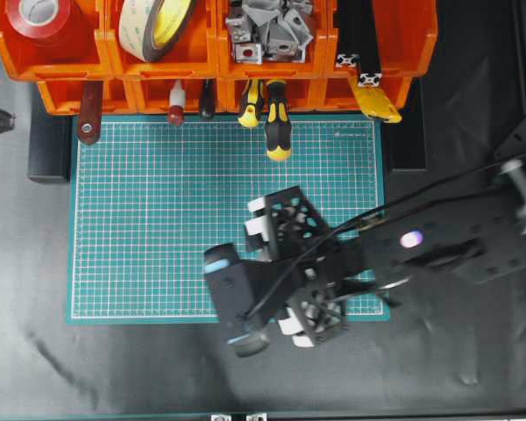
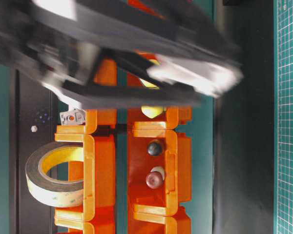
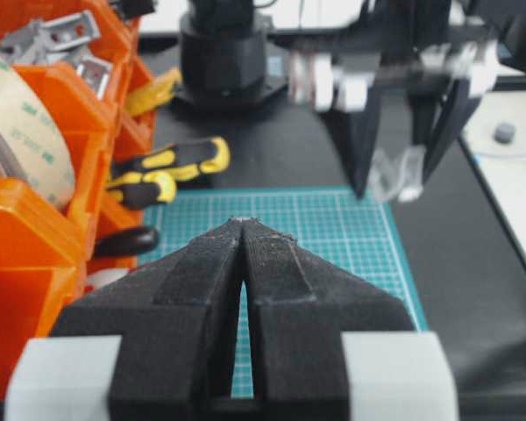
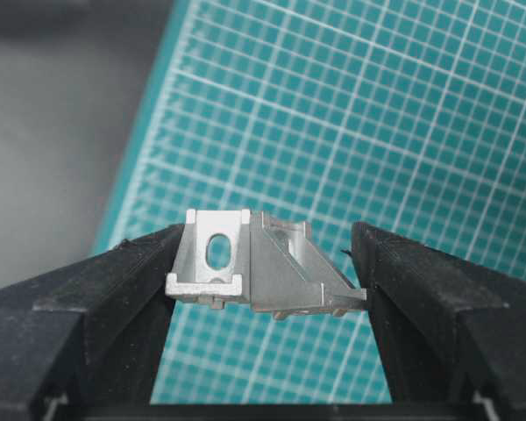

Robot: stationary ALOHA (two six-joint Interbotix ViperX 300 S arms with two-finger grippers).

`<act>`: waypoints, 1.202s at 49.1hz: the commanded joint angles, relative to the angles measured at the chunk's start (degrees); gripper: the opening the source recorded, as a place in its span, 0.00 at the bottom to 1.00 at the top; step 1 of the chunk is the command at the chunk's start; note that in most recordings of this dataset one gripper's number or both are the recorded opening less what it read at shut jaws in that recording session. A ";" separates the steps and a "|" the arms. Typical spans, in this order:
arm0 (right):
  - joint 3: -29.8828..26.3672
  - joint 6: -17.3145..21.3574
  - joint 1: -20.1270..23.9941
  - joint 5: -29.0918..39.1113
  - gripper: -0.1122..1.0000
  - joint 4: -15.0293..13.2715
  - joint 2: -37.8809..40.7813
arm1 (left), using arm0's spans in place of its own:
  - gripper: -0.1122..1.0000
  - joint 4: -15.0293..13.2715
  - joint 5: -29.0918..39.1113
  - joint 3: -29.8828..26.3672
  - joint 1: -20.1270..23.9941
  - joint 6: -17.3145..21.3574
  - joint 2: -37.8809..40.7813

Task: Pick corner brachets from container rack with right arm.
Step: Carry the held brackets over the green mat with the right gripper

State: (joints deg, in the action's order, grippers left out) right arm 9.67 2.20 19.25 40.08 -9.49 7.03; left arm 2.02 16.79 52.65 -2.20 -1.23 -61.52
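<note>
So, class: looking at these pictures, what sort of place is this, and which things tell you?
Most likely a workshop bench set up for robot work: orange storage bins holding tape and metal brackets, screwdrivers hung below, and a green gridded cutting mat.

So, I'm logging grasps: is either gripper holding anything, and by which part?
The right gripper holds two corner brackets side by side, pinched by their two outer ends. The left gripper is shut and holds nothing.
</note>
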 commanded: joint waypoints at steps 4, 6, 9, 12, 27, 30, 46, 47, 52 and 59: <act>-1.23 0.09 -1.49 -3.25 0.66 -3.60 2.64 | 0.10 0.18 -0.26 -1.49 -0.79 0.35 0.62; -1.23 0.09 -1.93 -3.69 0.66 -4.04 3.52 | 0.10 0.18 -0.26 -1.41 -0.97 0.35 0.62; -1.23 0.09 -2.55 -4.22 0.66 -4.48 4.66 | 0.10 0.26 -0.26 -1.41 -0.97 0.35 0.62; -1.23 0.09 -2.99 -4.48 0.66 -4.66 5.36 | 0.10 0.18 -0.26 -1.41 -0.97 0.44 0.53; -0.35 0.09 -3.96 -4.83 0.66 -4.83 5.71 | 0.10 0.18 -0.35 -1.41 -0.97 0.62 0.53; -0.26 0.09 -4.04 -4.92 0.66 -4.83 5.80 | 0.10 0.18 -0.26 -1.41 -0.97 0.62 0.62; 1.76 0.35 -4.48 -5.62 0.66 -4.83 6.33 | 0.10 0.18 -0.26 -1.32 -0.70 0.62 0.44; 1.76 0.44 -4.57 -5.89 0.66 -4.83 6.33 | 0.10 0.26 -0.26 -1.32 -0.70 0.62 0.53; 2.11 0.88 -4.92 -6.86 0.66 -4.83 6.33 | 0.10 0.26 -0.26 -1.23 -0.70 0.53 0.62; 2.81 1.05 -5.27 -8.00 0.66 -4.83 6.42 | 0.10 0.26 -0.26 -1.23 -0.70 0.62 0.62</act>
State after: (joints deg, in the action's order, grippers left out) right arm 12.66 3.08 13.97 33.31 -14.15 14.33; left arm 2.11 16.79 52.65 -2.99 -0.79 -61.52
